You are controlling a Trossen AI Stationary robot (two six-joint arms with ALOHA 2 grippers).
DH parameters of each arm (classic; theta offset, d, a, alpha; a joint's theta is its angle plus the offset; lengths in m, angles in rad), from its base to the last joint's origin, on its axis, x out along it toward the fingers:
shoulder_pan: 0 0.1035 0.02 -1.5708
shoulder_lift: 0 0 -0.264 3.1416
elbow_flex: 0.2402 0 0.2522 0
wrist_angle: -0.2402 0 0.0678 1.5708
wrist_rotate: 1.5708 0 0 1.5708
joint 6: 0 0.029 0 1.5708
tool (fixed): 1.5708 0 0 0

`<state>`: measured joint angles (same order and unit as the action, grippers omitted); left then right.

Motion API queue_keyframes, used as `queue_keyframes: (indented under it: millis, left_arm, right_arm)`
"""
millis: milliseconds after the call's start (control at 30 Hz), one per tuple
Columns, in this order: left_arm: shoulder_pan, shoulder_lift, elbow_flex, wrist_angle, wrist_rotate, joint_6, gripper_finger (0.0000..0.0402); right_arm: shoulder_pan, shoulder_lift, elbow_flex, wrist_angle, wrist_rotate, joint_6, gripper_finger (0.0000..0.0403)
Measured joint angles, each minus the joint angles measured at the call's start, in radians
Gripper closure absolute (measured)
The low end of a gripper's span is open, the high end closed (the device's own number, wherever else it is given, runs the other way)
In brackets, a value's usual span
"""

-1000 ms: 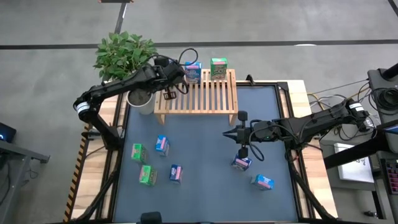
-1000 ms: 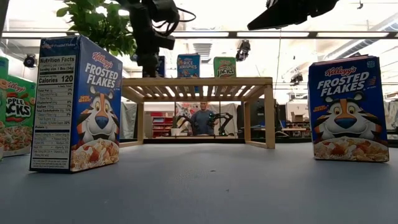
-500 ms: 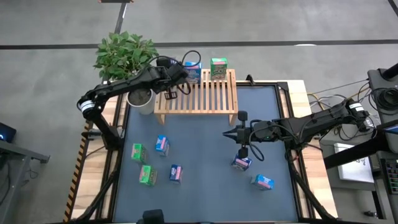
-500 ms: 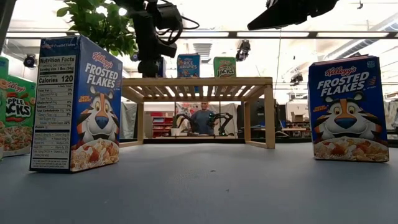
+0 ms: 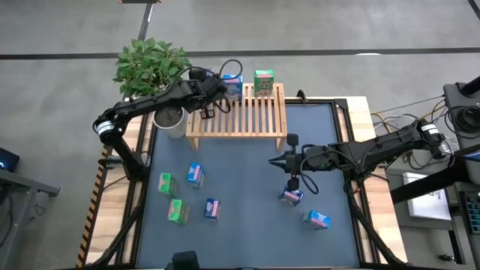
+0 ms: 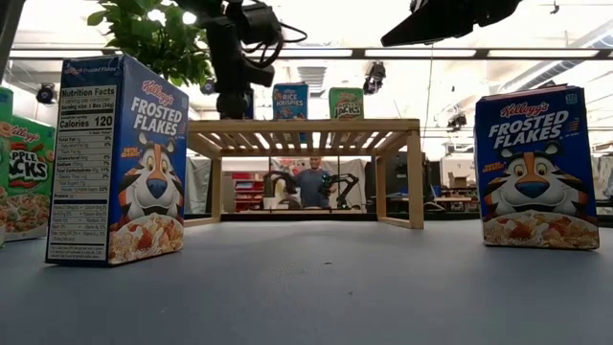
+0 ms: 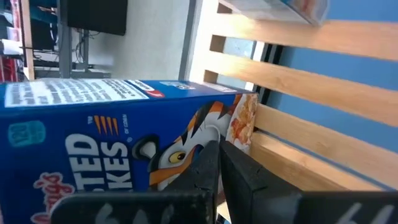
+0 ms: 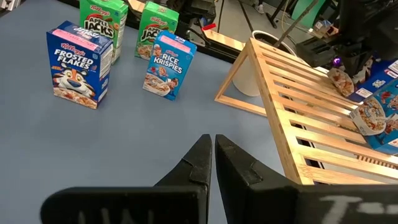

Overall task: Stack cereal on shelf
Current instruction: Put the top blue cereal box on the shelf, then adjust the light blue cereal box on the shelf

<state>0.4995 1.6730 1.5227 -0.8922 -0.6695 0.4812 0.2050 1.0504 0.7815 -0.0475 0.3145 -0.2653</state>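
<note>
The wooden shelf [image 5: 240, 112] stands at the table's far side. Three cereal boxes stand on its far edge: a Frosted Flakes box [image 7: 124, 137] at the left, a blue Rice Krispies box [image 5: 232, 87] and a green box [image 5: 263, 80]. My left gripper [image 7: 217, 146] is shut over the shelf's far left corner [image 5: 202, 111], with its tips at the Frosted Flakes box's printed front. My right gripper [image 5: 273, 160] hangs shut above the table's middle right and holds nothing. Several more cereal boxes stand on the blue table, such as one [image 5: 195, 174] at the left and one [image 5: 291, 197] at the right. My left gripper's shut fingertips [image 7: 211, 155] stand at the lower part of the Frosted Flakes box's printed front [image 7: 186, 140], slanting down from the table's left. I cannot tell whether they touch it. The box stands on the shelf's slats.
A potted plant [image 5: 150, 64] in a white pot [image 5: 171, 121] stands just left of the shelf, under my left arm. On the table's near left are two green boxes [image 5: 166, 183] [image 5: 177, 211] and two blue ones [image 5: 212, 209]. Another blue box [image 5: 316, 219] is near right.
</note>
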Motion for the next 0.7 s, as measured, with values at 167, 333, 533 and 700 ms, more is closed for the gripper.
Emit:
queue_keyframes:
  millis: [167,333,533,700]
  left_arm:
    - [0.0,0.0,0.0,0.002,0.0,0.006,0.0402]
    - [-0.006,-0.003,0.0,0.001,-0.001,0.007,0.0402]
    - [-0.057,-0.054,0.001,-0.008,-0.004,-0.004,0.0402]
    - [-0.162,-0.139,0.001,-0.019,-0.006,-0.072,0.0402]
  right_arm:
    - [0.0,0.0,0.0,0.0,0.0,0.0,0.039]
    - [0.0,0.0,0.0,0.0,0.0,0.0,0.039]
    - [0.0,0.0,0.0,0.0,0.0,0.001,0.039]
    - [0.0,0.0,0.0,0.0,0.0,0.009,0.039]
